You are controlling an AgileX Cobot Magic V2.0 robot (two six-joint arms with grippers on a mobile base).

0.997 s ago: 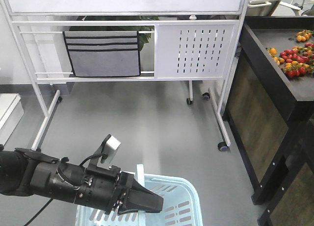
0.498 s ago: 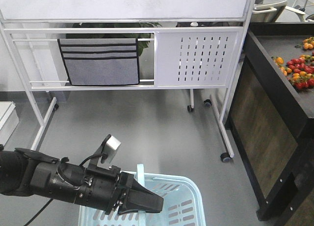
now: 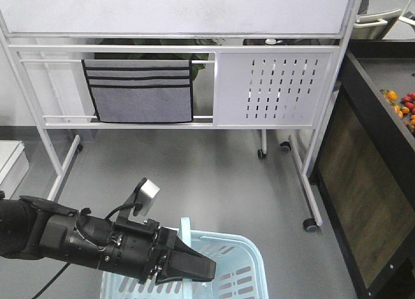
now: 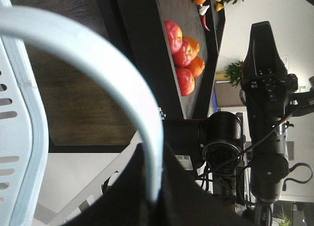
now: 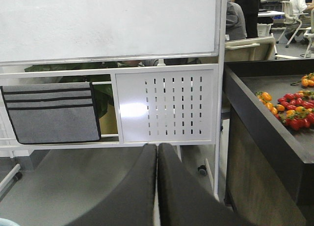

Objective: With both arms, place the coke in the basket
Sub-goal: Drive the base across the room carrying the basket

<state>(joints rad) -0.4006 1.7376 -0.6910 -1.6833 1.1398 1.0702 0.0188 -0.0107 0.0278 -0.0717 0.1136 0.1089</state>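
Since the left fingers (image 4: 128, 189) are clamped on the handle (image 4: 98, 64) of the basket (image 3: 241, 273), the pale blue tub depends on that one pinch. I cannot tell whether it hangs free or rests on something below the frame. The right fingers (image 5: 142, 187) are pressed together with nothing between them, pointing toward the whiteboard stand (image 5: 167, 103) and the dark worktop (image 5: 274, 84) with its tomatoes (image 5: 294, 119). The coke appears in no view, so its place is unknown, and I judge it has yet to be fetched. The narrow grip is the risk. The hinged handle could pivot or slide between the fingers and tilt the basket, and a can dropped in off-centre would swing it further.
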